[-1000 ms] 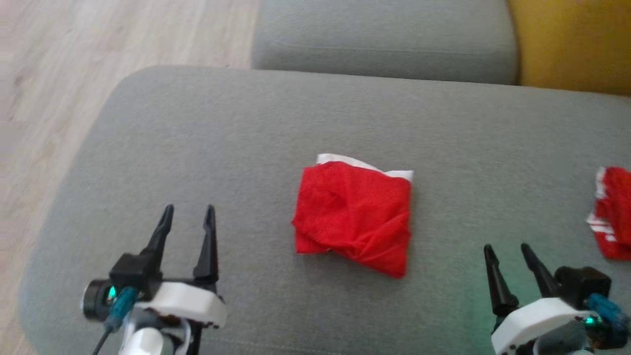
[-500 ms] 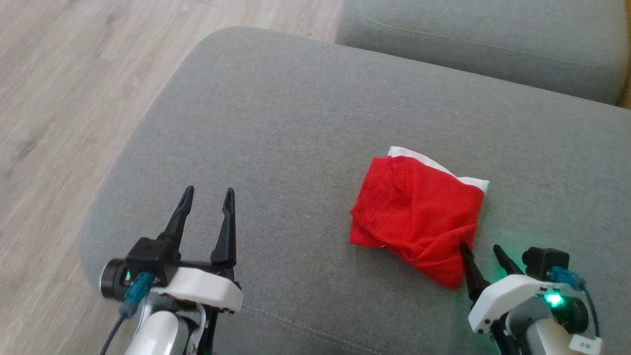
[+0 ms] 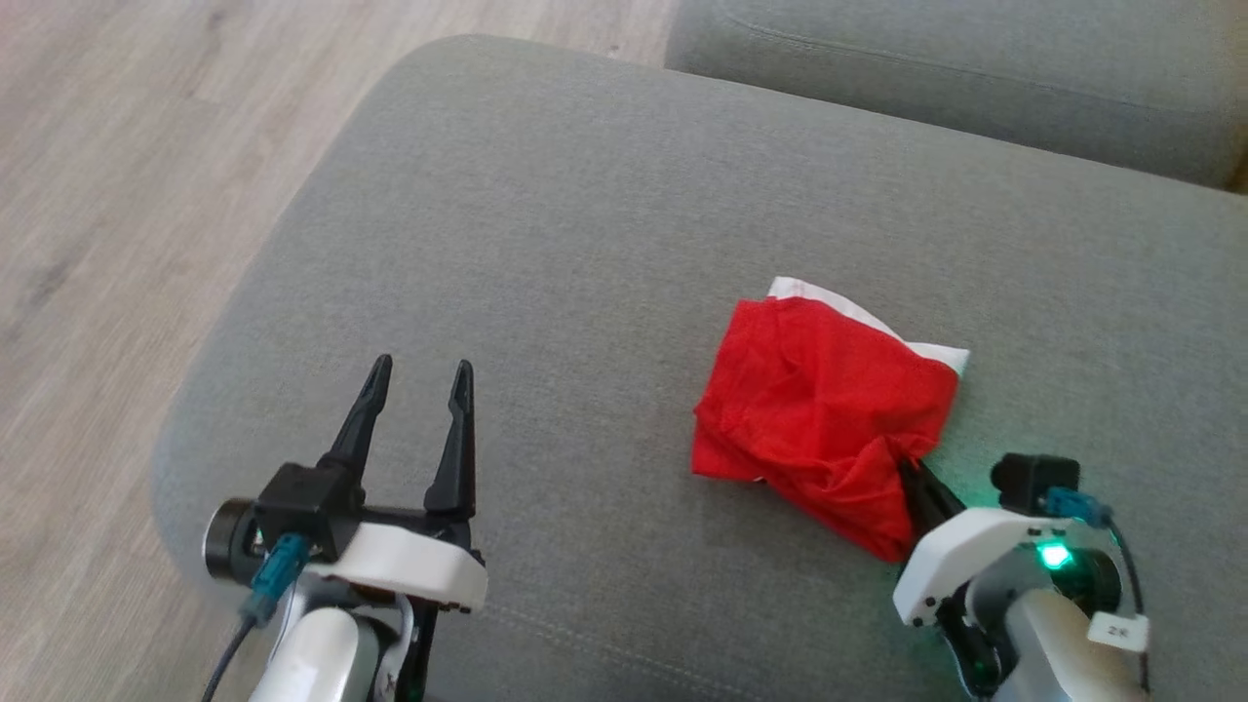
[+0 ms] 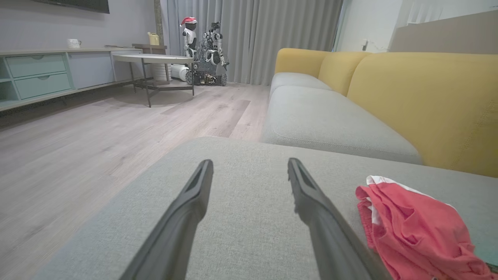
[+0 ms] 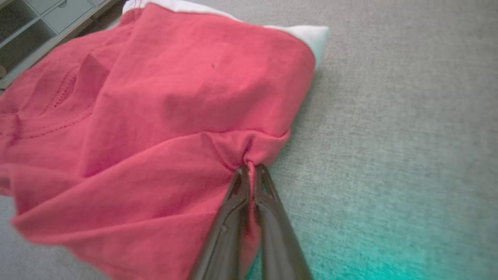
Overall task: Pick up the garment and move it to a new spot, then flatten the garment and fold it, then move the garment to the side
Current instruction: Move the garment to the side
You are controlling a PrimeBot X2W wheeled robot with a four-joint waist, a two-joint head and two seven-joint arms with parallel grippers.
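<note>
One garment, red with a white band along its far edge, lies on the grey sofa cushion, right of centre in the head view, as a compact, rumpled, roughly squared bundle. Right gripper: fingers pressed together on a bunched fold at the bundle's near right corner; the right wrist view shows red cloth puckered and drawn into the closed tips. Left gripper: fingers spread, nothing between them, over bare cushion well apart from the garment, on its left. Status: grip made, no lift evident; the bundle rests on the cushion over most of its area. Judgement: the squared outline suggests a fold may already be in place, which would make this the final move to the side. The wrinkles fit a first pick-up equally well, with flattening and folding to come. Cannot settle which from these views. Risk: a one-corner pinch is likely to let the bundle unfurl when raised.
</note>
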